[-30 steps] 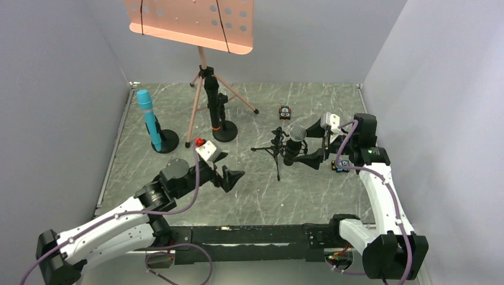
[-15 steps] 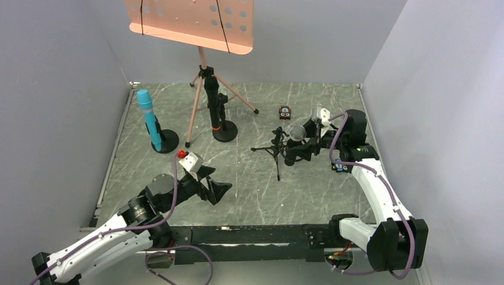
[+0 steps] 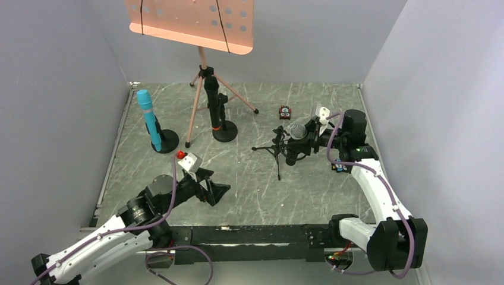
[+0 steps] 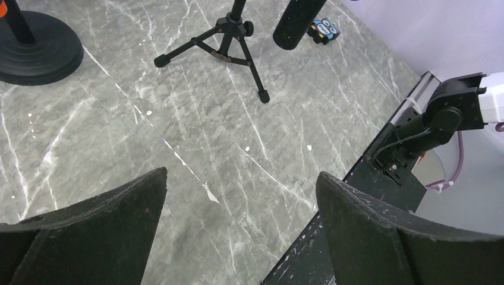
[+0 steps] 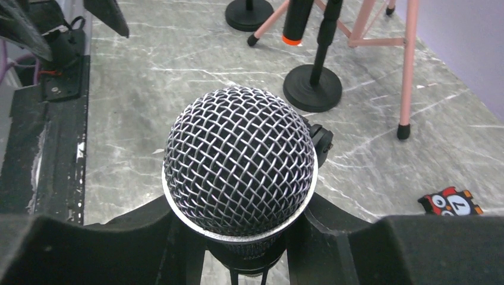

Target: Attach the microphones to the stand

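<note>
My right fingers have just clamped the neck of the silver-headed microphone, upright beside the little tripod stand on the tabletop, so adjusting it in the stand's clip or letting go looks next, while my left fingers hang wide open and empty.

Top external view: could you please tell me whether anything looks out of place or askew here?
The silver-mesh microphone stands out: it hangs tilted in the right gripper beside the small tripod stand, though clipped in. An owl block lies stray behind it.
</note>
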Controlling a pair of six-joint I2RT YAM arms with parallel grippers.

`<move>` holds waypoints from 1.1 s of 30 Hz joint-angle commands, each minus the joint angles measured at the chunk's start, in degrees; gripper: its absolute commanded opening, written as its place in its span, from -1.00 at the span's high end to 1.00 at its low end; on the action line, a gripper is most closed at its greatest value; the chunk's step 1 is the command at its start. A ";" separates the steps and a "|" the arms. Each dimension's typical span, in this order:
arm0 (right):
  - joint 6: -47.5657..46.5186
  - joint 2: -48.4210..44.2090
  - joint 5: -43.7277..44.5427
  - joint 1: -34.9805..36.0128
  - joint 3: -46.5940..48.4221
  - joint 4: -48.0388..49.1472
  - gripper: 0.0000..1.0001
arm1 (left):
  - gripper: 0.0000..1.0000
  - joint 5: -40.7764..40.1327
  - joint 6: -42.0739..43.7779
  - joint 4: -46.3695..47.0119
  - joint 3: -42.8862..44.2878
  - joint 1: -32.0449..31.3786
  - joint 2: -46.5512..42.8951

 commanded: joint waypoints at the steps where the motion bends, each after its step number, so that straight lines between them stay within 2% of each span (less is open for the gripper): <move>1: -1.71 -0.78 5.96 -2.78 3.12 3.31 0.65 | -0.99 -0.60 -0.61 -0.25 1.25 0.20 -0.96; 7: 2.58 1.80 7.36 -13.14 3.44 11.72 0.66 | -0.99 -0.80 -0.31 -1.41 1.63 0.20 -1.22; 13: 3.08 7.42 9.36 -18.40 6.55 15.79 0.66 | -0.99 -1.00 -0.01 -1.97 1.96 0.20 -1.37; 21: 6.85 14.77 11.87 -20.43 10.93 22.31 0.65 | -0.99 -1.27 -0.05 -2.44 1.95 0.20 -1.69; 33: 11.36 24.18 18.87 -20.54 19.52 26.85 0.61 | -0.99 -1.45 -0.52 -3.58 2.35 0.19 -2.75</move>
